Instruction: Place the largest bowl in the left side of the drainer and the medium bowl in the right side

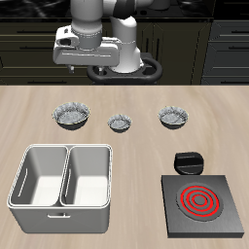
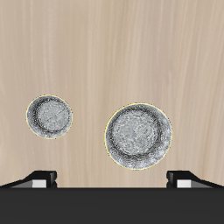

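Observation:
The largest bowl [image 1: 71, 117] stands on the wooden table behind the drainer [image 1: 27, 159]; it also shows in the wrist view [image 2: 138, 136]. The medium bowl [image 1: 172, 118] stands in the same row, beyond the smallest bowl [image 1: 119, 123], and is out of the wrist view. The smallest bowl shows in the wrist view [image 2: 49, 116]. The drainer is a light grey tub with two compartments, both bare. My gripper [image 1: 94, 64] hangs high above the table's back, open and holding nothing; its fingertips [image 2: 42, 178] stand wide apart.
A black hotplate [image 1: 202, 201] with red rings sits near the table's front edge, with a black knob-like object [image 1: 188, 161] just behind it. Dark cabinets line the back.

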